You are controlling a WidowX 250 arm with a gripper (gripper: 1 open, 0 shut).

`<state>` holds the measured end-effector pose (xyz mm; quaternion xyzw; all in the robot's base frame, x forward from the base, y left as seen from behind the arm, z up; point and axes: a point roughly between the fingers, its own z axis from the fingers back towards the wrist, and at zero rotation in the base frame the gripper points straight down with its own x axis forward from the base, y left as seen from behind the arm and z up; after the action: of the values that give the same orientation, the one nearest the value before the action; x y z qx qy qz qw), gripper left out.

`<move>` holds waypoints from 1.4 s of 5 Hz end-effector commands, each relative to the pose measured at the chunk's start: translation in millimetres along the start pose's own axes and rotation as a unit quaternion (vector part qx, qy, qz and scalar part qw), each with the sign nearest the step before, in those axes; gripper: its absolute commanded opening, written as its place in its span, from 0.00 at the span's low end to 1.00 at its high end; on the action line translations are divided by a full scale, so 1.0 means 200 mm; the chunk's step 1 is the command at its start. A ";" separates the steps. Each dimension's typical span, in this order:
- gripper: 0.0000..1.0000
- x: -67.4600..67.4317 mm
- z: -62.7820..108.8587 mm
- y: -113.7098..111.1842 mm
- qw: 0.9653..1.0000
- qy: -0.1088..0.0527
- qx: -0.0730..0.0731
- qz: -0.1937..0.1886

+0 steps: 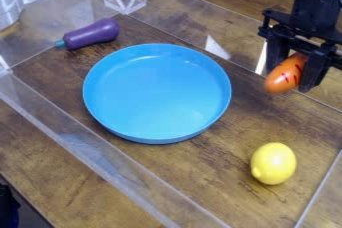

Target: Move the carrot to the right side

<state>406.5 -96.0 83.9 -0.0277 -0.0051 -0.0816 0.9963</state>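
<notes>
The claw (293,62) is at the far right, closed on the carrot (283,74), one finger showing on either side of it. The carrot is orange with dark marks, and it hangs at a tilt, its lower end toward the near left and its upper end up between the fingers. It is to the right of the plate (156,93) and apart from it; whether its lower end touches the table (201,178) I cannot tell. The arm (315,7), black, comes in from the far right edge and is partly cut off there. The plate is blue, round and rimmed, and lies bare in the middle of the wooden table. On the near right sits the lemon (273,163), yellow, on its own, nearer than the carrot and apart from the plate. At the far left lies the eggplant (91,34), purple, on its side, its green end pointing left, near the plate but not touching it. A clear strip (100,150) runs from the left down toward the near side, passing left of the plate.
</notes>
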 end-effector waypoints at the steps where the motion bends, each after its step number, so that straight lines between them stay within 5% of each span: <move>1: 0.00 0.05 0.13 0.08 0.999 -0.032 0.001 0.035; 2: 0.00 0.06 0.12 0.15 0.997 -0.024 0.003 0.067; 5: 0.00 0.14 0.09 0.23 1.000 -0.001 0.001 -0.004; 7: 0.00 0.19 0.13 0.23 0.998 0.013 -0.001 -0.056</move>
<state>442.4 -60.4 75.8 -0.0280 0.0500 -0.1377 0.9888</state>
